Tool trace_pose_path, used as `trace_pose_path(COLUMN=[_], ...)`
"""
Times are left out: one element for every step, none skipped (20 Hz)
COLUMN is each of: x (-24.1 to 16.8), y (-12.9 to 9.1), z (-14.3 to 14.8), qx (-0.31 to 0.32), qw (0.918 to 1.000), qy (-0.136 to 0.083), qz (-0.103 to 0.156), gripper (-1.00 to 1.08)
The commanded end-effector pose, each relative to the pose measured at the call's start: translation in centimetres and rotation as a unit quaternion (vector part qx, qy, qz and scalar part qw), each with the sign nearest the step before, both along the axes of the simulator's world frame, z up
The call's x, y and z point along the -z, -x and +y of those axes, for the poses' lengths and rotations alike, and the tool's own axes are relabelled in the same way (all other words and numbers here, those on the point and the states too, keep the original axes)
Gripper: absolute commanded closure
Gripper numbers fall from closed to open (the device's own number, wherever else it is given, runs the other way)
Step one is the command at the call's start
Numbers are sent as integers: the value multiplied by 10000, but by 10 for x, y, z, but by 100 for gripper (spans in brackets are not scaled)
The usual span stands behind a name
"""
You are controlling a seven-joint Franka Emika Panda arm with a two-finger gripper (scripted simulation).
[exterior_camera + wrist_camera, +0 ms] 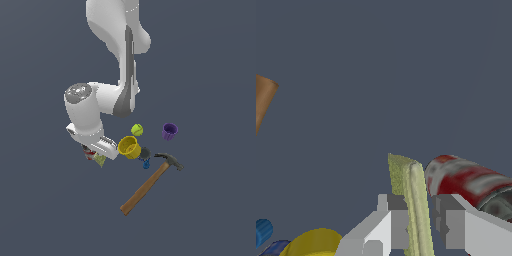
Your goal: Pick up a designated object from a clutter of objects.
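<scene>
Looking first at the exterior view, the arm bends down over the dark floor, and its gripper [98, 156] sits low at the exterior view's left end of the clutter, hiding most of what lies under it; only a sliver of the green pad [100, 160] and a bit of the red can [89, 154] peek out beneath the hand. Just beside the hand stands the yellow cup [129, 147], with the yellow-green ball [137, 130] behind it, the purple cup [170, 131] farther toward the exterior view's right, a small blue-grey piece [145, 155] touching or nearly touching the yellow cup, and the wooden-handled hammer [151, 183] lying diagonally nearest the camera. Turning to the wrist view, the gripper [415, 227] has its fingers narrowed around the green pad [415, 200], which stands on edge between them, its thin side not yet gripped on both faces; the red can [471, 185] lies just beside one finger. The pad looks light, soft and spongy, so I judge it will compress and could bend or slip; holding it across its flat faces near the middle seems soundest.
</scene>
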State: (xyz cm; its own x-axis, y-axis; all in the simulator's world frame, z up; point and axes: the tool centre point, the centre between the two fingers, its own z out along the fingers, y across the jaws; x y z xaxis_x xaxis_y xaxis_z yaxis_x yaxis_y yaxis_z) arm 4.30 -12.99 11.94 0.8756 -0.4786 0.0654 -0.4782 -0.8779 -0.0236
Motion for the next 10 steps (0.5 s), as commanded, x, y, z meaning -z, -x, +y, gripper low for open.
trace_pose_path(x=[-5,-8,-11,-14,-18,-22,-27,-32,-38,-44], y=[2,3,5,7,9,12,15,18,21,24], z=[-1,-1,-2,-2,-3,-3,-4,-4,-5,-6], qx=[2,2,2,3,3,3,4,4,4,5], qw=[10000,10000,10000,10000,10000,10000,10000,10000,10000,10000], qy=[0,-1,-1,-2,-4,-5,-6,-8,-9,-11], qz=[-4,0,0,5,10,13,19,25,31,37], gripper=[108,108,108,108,108,108,108,108,108,108])
